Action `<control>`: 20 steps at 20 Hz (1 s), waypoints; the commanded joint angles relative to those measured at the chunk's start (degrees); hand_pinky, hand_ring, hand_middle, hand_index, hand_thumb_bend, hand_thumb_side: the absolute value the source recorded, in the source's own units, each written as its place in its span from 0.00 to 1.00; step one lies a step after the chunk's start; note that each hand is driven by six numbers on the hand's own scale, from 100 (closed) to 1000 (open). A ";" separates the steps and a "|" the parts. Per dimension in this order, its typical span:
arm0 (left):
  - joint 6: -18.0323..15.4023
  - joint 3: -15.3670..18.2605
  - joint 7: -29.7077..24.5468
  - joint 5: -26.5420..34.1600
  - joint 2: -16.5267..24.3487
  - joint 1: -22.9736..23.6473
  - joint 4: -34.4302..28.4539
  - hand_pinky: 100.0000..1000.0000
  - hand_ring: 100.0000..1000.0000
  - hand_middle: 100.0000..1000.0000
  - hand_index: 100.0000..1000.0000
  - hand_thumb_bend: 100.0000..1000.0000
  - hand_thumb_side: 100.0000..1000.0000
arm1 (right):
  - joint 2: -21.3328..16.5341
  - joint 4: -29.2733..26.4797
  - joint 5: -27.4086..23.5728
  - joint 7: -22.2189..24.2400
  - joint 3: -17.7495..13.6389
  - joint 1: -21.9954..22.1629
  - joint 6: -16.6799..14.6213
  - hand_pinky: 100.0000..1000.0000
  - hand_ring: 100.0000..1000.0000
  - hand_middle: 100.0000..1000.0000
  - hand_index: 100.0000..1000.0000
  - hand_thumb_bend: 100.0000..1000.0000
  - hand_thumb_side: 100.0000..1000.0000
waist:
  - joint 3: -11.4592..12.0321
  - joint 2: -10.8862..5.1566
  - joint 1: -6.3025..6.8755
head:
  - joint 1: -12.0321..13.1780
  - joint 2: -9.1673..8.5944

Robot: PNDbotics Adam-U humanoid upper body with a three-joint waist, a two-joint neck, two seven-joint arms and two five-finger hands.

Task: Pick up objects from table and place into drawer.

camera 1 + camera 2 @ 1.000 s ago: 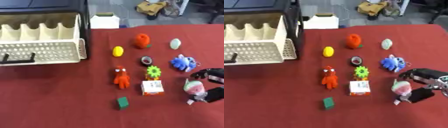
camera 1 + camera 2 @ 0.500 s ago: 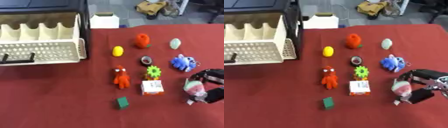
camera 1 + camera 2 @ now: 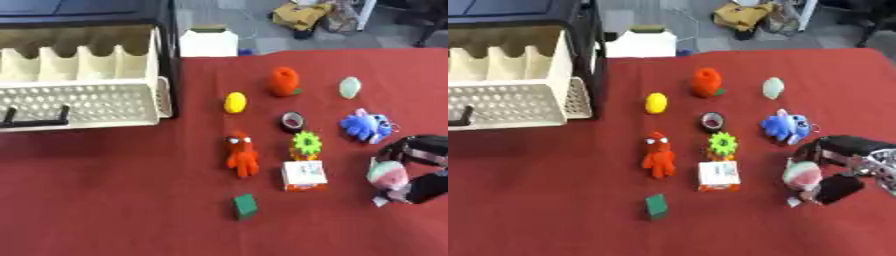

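**Q:** What has your robot hand got hold of at the right edge of the red counter [image 3: 105,200]?

**A:** My right robot hand [image 3: 842,167] is curled round a small pink-and-green plush [image 3: 801,176], thumb below and fingers over the top, with the toy low at the cloth. I take that to be the pickup for the drawer run. My left robot hand shows in neither view.

**Q:** And the drawer?

**A:** The cream drawer [image 3: 83,102] stands pulled out of its black cabinet at far left, dividers exposed, well apart from my grip, so the carry will cross the whole spread.

**Q:** Why is so much laid out?

**A:** They look like waiting items, spaced for separate grasps: an orange figure [image 3: 242,154], a white box [image 3: 304,175], a green block [image 3: 245,206], a green gear [image 3: 306,143], a tape roll [image 3: 292,120], a blue plush [image 3: 366,125], a yellow piece [image 3: 234,102], an orange round toy [image 3: 283,81] and a pale oval [image 3: 350,87].
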 commanded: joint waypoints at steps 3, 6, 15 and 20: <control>-0.11 0.66 0.29 0.37 0.95 -0.78 -0.67 0.00 0.00 0.00 0.80 0.32 1.00 | -1.46 1.95 1.06 -0.46 0.86 0.15 0.23 0.60 0.69 0.75 0.88 0.25 0.39 | 0.26 -0.55 0.21 | -0.31 -0.66; -0.13 0.71 0.38 0.43 0.97 -0.80 -0.67 0.00 0.00 0.00 0.80 0.31 1.00 | -1.40 2.02 0.78 -1.16 0.96 0.15 0.40 0.53 0.68 0.74 0.85 0.23 0.37 | 0.41 -0.55 0.23 | -0.38 -0.60; -0.11 0.67 0.53 0.57 0.93 -0.92 -0.67 0.00 0.00 0.00 0.79 0.31 1.00 | -1.67 1.65 0.00 -1.65 0.70 0.46 0.61 0.36 0.60 0.68 0.76 0.26 0.35 | 0.38 -0.55 0.01 | -0.38 -0.59; -0.16 0.67 0.55 0.59 0.86 -1.04 -0.67 0.00 0.00 0.00 0.79 0.31 1.00 | -1.58 1.28 -0.34 -4.37 0.66 0.27 1.09 0.29 0.56 0.62 0.69 0.24 0.26 | 0.47 -0.61 -0.03 | -0.47 -0.66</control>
